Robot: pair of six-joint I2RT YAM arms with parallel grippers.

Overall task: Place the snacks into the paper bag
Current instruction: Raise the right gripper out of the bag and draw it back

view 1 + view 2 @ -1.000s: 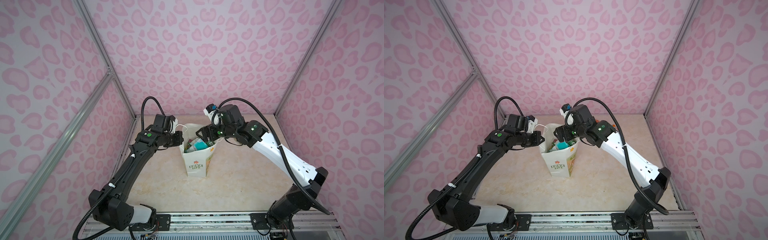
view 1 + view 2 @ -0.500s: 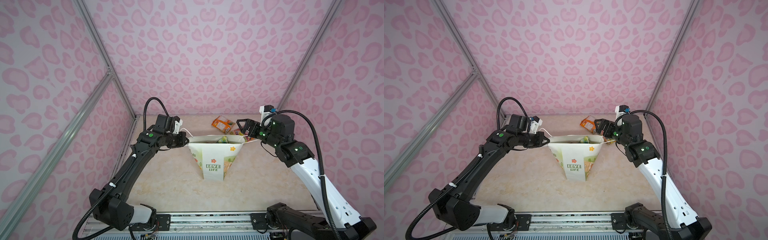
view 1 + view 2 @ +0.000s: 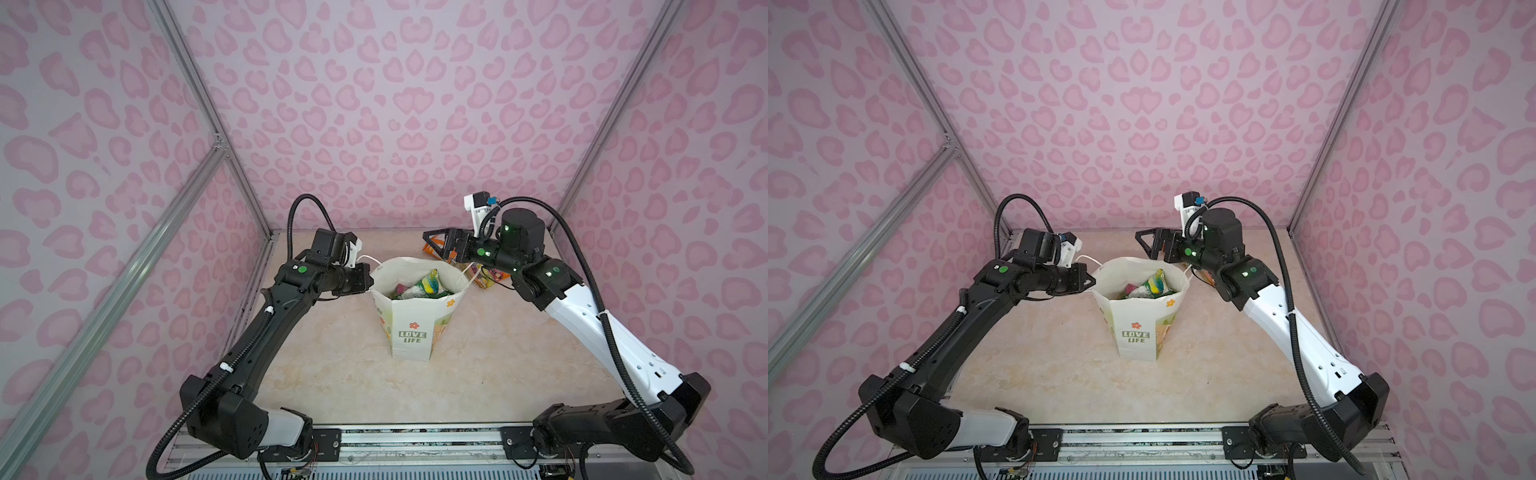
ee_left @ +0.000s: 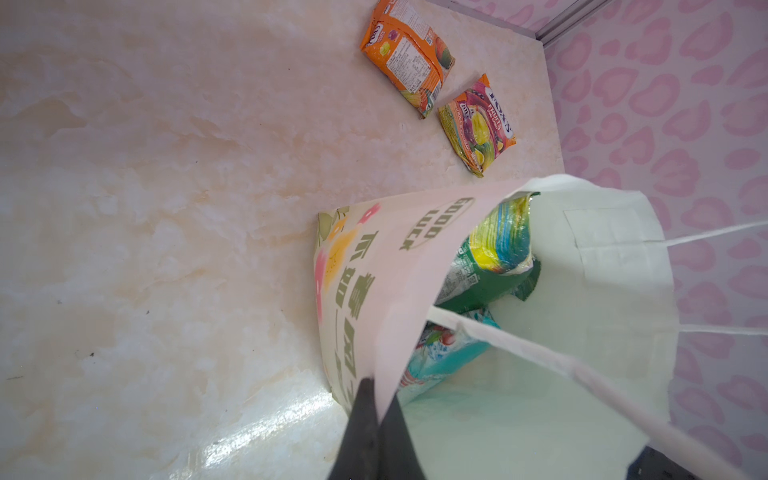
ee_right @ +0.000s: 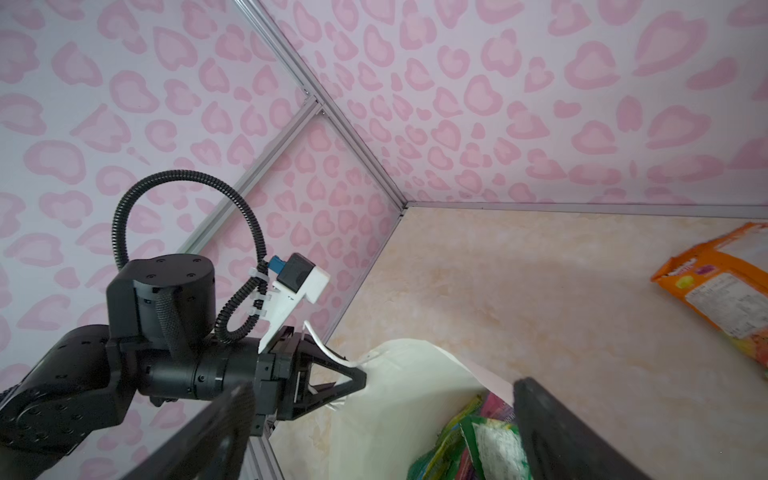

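White paper bag (image 3: 409, 320) (mouth open), colourful snacks (image 3: 424, 286) inside

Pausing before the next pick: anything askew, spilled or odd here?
Nothing spilled or damaged. The bag stands upright, its mouth flared where the left tool pinches the rim. An orange packet and a pink packet lie outside it on the table.

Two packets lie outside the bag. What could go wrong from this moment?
1. The left claw pinches only the thin rim of the paper bag; a pull could tear or tip it.
2. The open right claw hangs close to the cord handle and might snag it while reaching for the orange packet.
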